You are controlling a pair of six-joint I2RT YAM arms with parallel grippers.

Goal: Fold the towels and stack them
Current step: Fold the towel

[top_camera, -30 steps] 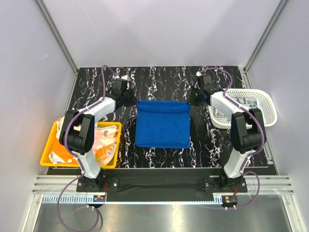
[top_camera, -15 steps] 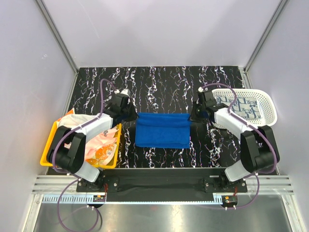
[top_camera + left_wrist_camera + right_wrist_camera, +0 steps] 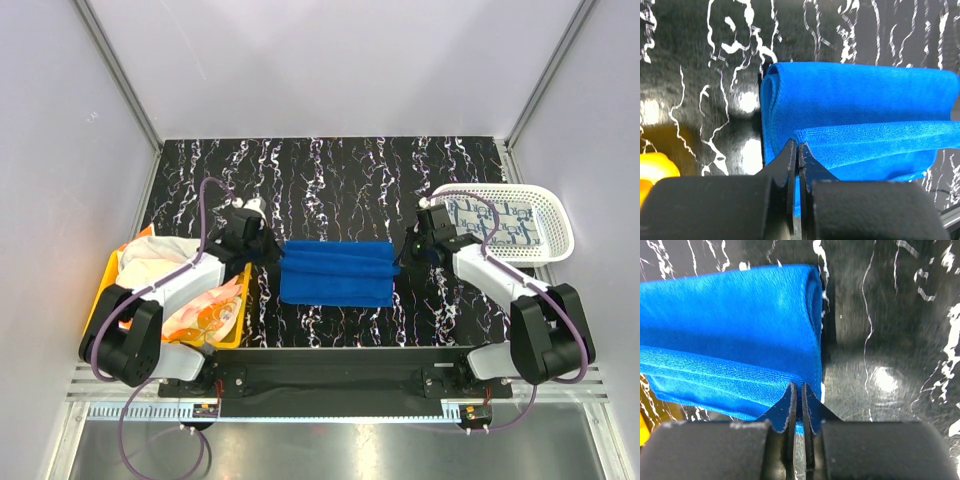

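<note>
A royal blue towel lies in the middle of the black marbled table, its far half doubled over toward the near edge. My left gripper is shut on the towel's left corner, and the blue cloth shows between its closed fingers. At the other end my right gripper is shut on the right corner. Both held corners hang just above the lower layer. More towels, off-white and orange-patterned, lie in the yellow bin. A white towel with a blue pattern rests in the white basket.
The yellow bin stands at the table's left near corner, under my left arm. The white perforated basket sits at the right edge beside my right arm. Grey walls close in the back and both sides.
Both grippers have drawn the towel's far edge toward the near side. The blue cloth has gone from a full square to a half-depth band, and both arms have pulled back.
</note>
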